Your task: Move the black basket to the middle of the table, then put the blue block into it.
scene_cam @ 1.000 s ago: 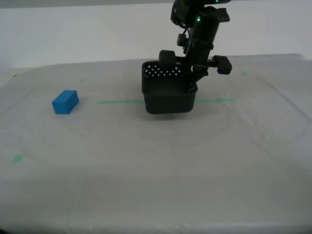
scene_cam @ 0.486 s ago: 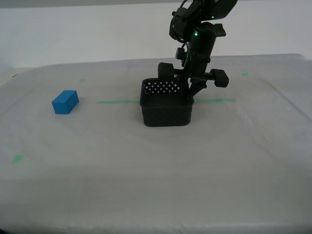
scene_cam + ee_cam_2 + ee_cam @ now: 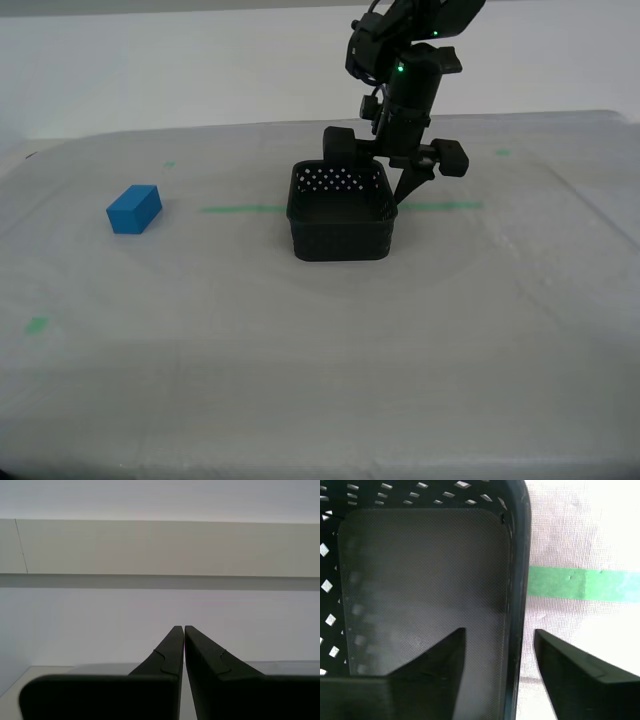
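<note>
My first hand (image 3: 500,640) stood open astride one wall of the black basket (image 3: 340,215) on the bench (image 3: 320,350). My second hand (image 3: 180,630) was closed on nothing. The blue block (image 3: 134,208) lay well apart.

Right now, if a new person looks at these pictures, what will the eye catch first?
The black basket stands near the middle of the table, on the green tape line. My first gripper straddles one basket wall with its jaws apart. The blue block sits alone toward the exterior view's left.
</note>
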